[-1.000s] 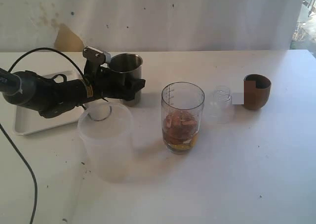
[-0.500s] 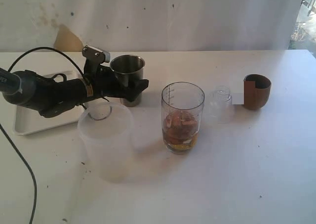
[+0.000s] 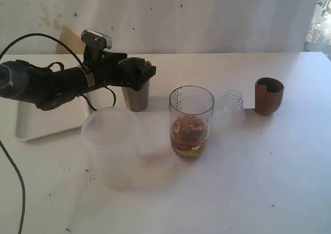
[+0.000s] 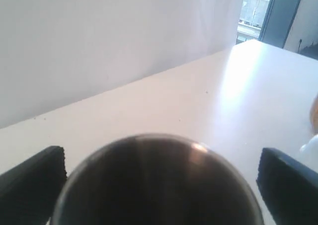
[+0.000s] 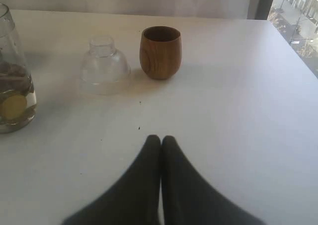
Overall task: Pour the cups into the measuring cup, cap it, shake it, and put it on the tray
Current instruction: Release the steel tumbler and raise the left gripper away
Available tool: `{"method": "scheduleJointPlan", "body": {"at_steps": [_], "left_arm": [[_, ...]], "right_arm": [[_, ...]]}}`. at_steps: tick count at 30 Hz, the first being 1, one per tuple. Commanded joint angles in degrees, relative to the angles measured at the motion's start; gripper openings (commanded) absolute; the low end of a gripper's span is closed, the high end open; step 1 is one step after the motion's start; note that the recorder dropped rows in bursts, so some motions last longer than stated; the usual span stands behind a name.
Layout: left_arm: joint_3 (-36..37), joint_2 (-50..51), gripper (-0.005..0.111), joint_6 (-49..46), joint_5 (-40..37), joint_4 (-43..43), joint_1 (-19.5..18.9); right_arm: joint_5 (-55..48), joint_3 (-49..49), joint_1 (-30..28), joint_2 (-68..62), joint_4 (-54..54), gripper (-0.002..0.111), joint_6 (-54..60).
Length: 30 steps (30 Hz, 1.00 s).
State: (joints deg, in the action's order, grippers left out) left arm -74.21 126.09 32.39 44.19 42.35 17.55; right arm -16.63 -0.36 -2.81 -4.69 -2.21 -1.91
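Observation:
The steel tumbler (image 3: 137, 95) stands upright on the table, left of the measuring cup (image 3: 191, 121), which holds brown and yellow pieces. My left gripper (image 3: 140, 72) hovers at the tumbler's rim, open. In the left wrist view the tumbler (image 4: 154, 185) sits between the fingers (image 4: 30, 183), clear of both. The wooden cup (image 3: 269, 95) stands at the right. Part of the white tray (image 3: 36, 123) shows behind the left arm. In the right wrist view my right gripper (image 5: 160, 138) is shut and empty, facing the wooden cup (image 5: 160, 52) and the measuring cup (image 5: 12, 96).
A wide frosted plastic cup (image 3: 111, 146) stands in front of the left arm. A small clear domed cap (image 3: 231, 108) sits between the measuring cup and the wooden cup, seen too in the right wrist view as the clear cap (image 5: 104, 66). A black cable runs off the left edge.
My left gripper's jaws have widened off the steel tumbler and the arm has risen to rim height. The tumbler stays standing on the table. The right side has not changed.

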Motion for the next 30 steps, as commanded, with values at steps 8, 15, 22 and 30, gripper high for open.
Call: {"method": "scheduleJointPlan", "body": {"at_steps": [8,15,22,30], "left_arm": [[-0.14,-6.63,0.105,1.36,-4.76,2.99,-0.18],[-0.14,-11.42,0.105,8.63,-4.79,5.03,-0.18],[-0.14,-18.73,0.105,17.09,-5.86,7.26,-0.18],[0.28,-30.87,0.105,25.85,-24.86,17.61,-0.18]], "right_arm": [[0.06,0.36,0.00,0.19,0.02,0.000,-0.33],[0.06,0.36,0.00,0.19,0.02,0.000,-0.33],[0.06,0.36,0.00,0.19,0.02,0.000,-0.33],[-0.05,0.36,0.00,0.19,0.02,0.000,-0.33]]}}
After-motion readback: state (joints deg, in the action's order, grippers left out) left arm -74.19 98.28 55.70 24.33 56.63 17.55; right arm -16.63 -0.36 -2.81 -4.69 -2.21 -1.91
